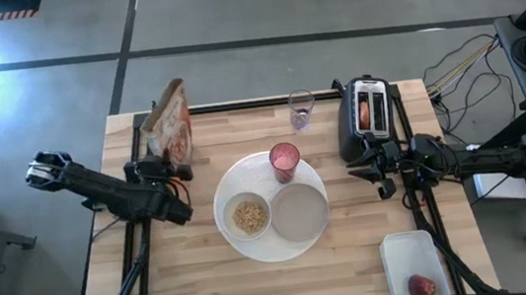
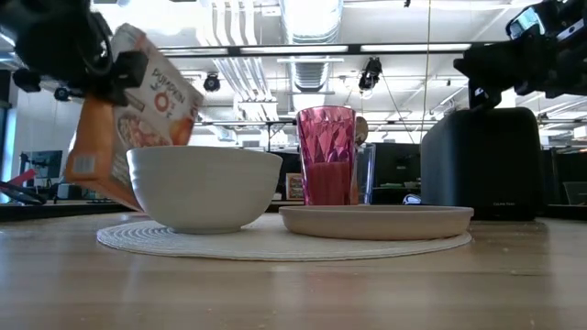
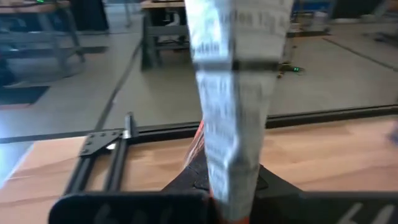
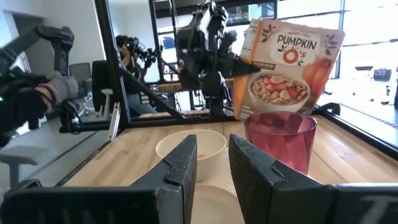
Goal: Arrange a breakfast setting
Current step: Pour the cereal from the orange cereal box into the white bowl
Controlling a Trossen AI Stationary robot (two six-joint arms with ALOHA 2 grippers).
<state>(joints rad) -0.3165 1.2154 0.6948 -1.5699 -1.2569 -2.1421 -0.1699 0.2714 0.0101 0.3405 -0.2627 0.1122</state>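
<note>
While my left gripper [image 1: 170, 150] holds the cereal box [image 1: 168, 124] tilted above the far left part of the bench [image 1: 209, 283], its jaws clamped on the box's narrow edge, I see the right gripper [image 1: 356, 165] waiting beside the black toaster [image 1: 369, 116] with its jaws a little apart and empty. At the middle of the bench lies the large round white placemat [image 1: 238, 185], and on it stand the small white bowl [image 1: 249, 216] with cereal inside, the small grey plate [image 1: 299, 212] just beside it, and the pink tumbler [image 1: 284, 161] at the placemat's far edge. A clear glass [image 1: 300, 109] stands farther back, apart from the placemat. Something reddish sits in one toaster slot; I cannot tell what it is. The red apple [image 1: 421, 286] rests in a white container [image 1: 399, 251] at the near right corner. From the right wrist view, a person's gloved hand [image 4: 57, 87] shows beyond the bench.
</note>
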